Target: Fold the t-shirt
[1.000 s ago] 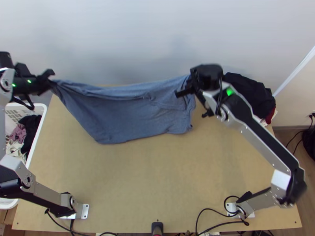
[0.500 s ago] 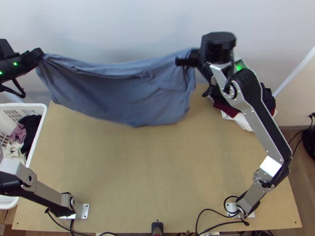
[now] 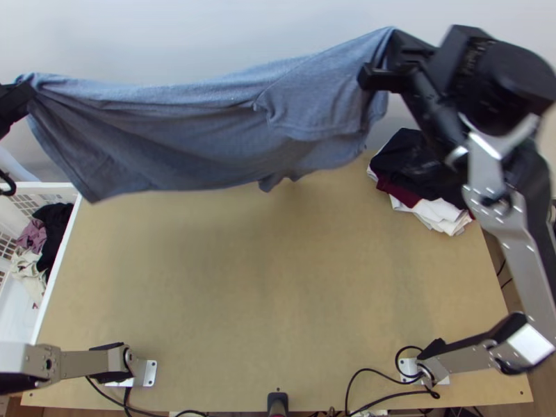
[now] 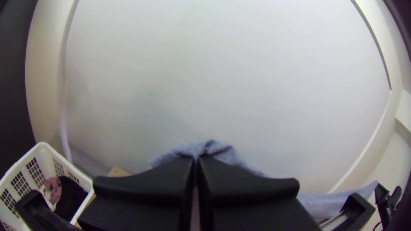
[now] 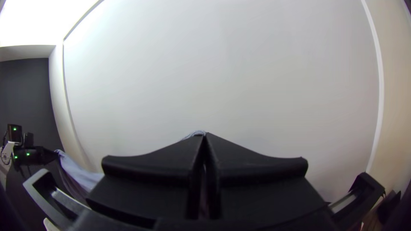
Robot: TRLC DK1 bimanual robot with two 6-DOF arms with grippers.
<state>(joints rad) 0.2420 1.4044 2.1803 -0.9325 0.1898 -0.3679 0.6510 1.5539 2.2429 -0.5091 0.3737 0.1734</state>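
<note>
Left gripper (image 4: 196,161): I have its wide flat black fingers pressed together on one upper end of the blue-grey fabric t-shirt (image 3: 201,132). Right gripper (image 5: 205,137): its fingers likewise pinch the opposite upper end; how many layers either holds, I cannot tell. The t-shirt hangs between the two, raised over the far part of the light wooden table (image 3: 278,278), its upper edge drawn fairly tight and its lower edge uneven. I judge the step to be straightening before laying down. Principal hazard: further spreading could pull an end from the fingertips, dropping that side in a bunch. Secondary: the small dangling flap may tuck under on lowering and spoil the fold. Peripheral: the left end, lowered where it hangs, could catch the white plastic basket (image 3: 59,274); a low right-arm sweep could disturb the black, maroon and white cloth stack (image 3: 399,190).
</note>
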